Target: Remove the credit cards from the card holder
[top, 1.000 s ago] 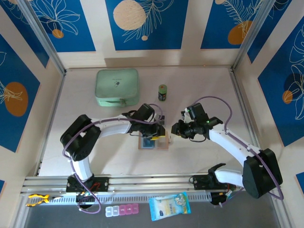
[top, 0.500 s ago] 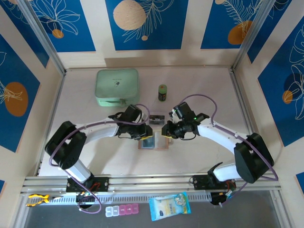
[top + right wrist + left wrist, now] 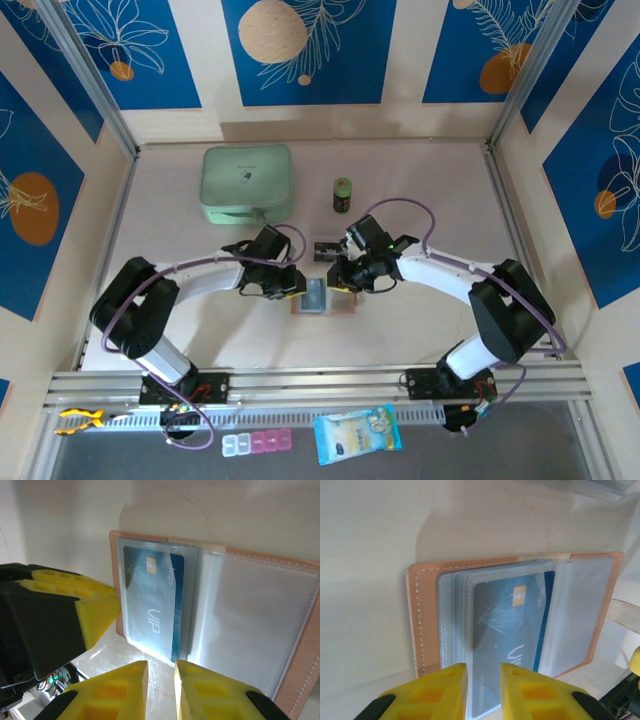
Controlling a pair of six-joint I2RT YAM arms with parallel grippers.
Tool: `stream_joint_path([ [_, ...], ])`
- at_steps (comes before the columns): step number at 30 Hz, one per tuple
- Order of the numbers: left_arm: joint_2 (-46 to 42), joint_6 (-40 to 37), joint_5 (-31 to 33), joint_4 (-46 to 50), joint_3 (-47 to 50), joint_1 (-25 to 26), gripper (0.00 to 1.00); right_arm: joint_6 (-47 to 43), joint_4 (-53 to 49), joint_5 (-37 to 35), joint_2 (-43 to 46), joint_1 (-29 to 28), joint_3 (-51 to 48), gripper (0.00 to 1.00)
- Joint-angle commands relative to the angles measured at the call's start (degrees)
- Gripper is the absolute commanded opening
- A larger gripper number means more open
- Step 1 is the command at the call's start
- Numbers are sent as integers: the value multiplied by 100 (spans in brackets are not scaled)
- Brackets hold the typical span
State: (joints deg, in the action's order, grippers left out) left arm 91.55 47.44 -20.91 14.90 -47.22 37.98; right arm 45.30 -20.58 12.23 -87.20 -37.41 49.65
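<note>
Left wrist view: card holder (image 3: 426,625) is laid open at the centre of the table (image 3: 420,330), with a blue credit card (image 3: 505,640) sleeved in its left half. The card's end is seen in the narrow gap of the left gripper (image 3: 483,690); a grasp cannot be told. The right gripper (image 3: 160,687) is likewise narrowly parted at the holder's edge, grasp unclear.

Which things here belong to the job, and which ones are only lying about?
For the job:
- card holder, lying open
- blue credit card in its clear sleeve

Lying about:
- mint-green zip case
- small green can
- pill box
- blue packet
</note>
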Motion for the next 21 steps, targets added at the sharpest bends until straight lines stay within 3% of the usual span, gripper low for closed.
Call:
stream_joint_path([
  [1,156,-104,25,93,100,-40,23,75,81,129,-154,-56,142,22],
  [21,275,-166,112,248,143,-40,19,181,651,482,-899,-179,195,23],
])
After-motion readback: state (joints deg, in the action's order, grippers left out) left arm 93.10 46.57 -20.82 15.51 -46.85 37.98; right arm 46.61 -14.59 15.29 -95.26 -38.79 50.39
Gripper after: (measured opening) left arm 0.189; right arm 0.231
